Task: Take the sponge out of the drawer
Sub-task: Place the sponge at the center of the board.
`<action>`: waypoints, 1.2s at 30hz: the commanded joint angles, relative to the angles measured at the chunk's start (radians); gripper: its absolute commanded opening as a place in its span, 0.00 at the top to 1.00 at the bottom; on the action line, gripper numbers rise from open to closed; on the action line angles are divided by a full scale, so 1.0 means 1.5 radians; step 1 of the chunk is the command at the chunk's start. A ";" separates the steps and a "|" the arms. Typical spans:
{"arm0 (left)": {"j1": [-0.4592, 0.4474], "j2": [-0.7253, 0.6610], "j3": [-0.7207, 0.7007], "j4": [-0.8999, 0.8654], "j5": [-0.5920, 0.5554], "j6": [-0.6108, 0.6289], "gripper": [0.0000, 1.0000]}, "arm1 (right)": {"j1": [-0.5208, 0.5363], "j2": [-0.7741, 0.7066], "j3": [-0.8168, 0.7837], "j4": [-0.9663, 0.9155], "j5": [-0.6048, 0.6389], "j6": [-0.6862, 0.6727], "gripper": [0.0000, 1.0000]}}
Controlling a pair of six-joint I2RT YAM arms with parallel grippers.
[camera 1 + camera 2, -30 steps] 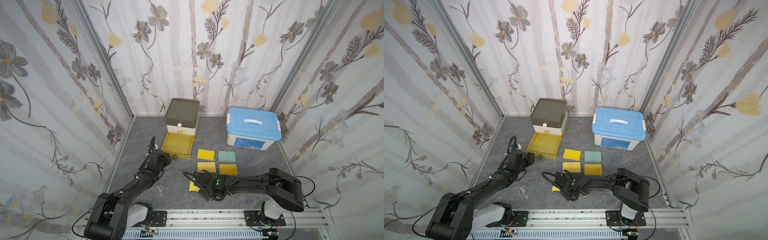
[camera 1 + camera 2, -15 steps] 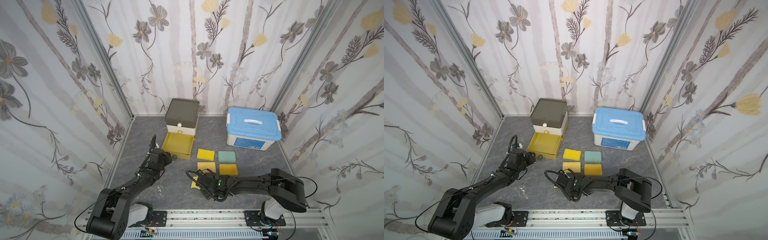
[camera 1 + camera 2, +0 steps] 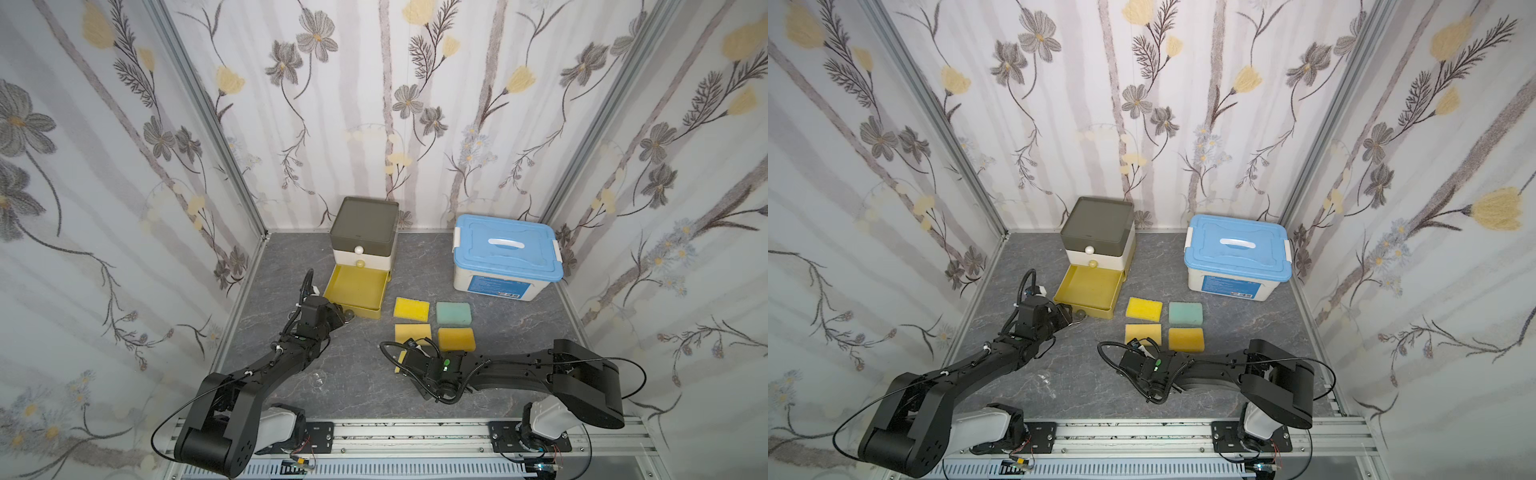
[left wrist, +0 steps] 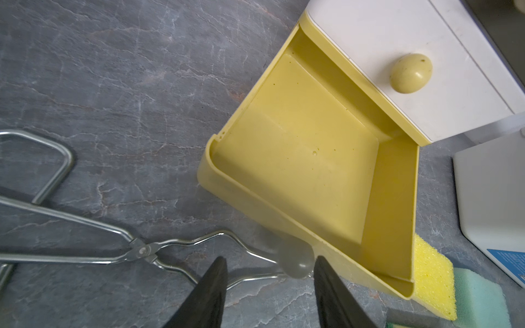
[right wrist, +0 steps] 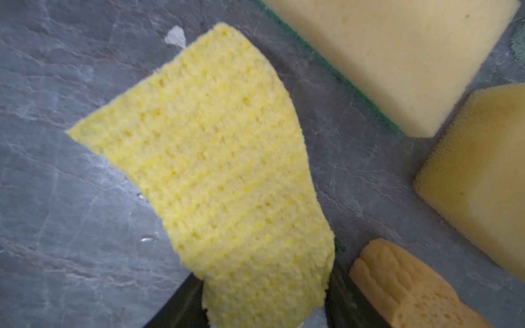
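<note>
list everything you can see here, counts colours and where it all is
drawer unit: one, grey top over white drawers, back of table
bottom drawer: one, yellow, pulled open, empty
storage box: one, white with blue lid, back right
loose sponges: four, in a block right of the drawer's front: yellow sponge, teal sponge, pale sponge, orange sponge
thin sponge: one, yellow, in the right gripper
tongs: one, metal, on table by the drawer front
table: one, grey marble
left gripper: one, black, open, over the tongs' tip
right gripper: one, black, closed on the thin sponge
</note>
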 commanded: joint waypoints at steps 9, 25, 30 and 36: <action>0.000 0.000 -0.002 0.033 0.000 0.004 0.48 | 0.007 -0.014 0.029 -0.090 0.033 -0.003 0.08; 0.000 0.000 -0.005 0.038 0.003 0.003 0.48 | -0.001 -0.041 0.088 0.099 0.047 -0.097 0.00; 0.001 -0.002 0.006 0.003 0.008 0.001 0.49 | -0.030 -0.041 0.093 0.135 0.061 -0.099 0.00; 0.000 -0.051 -0.008 -0.035 -0.008 -0.001 0.48 | -0.052 -0.040 0.080 0.142 -0.007 -0.123 0.00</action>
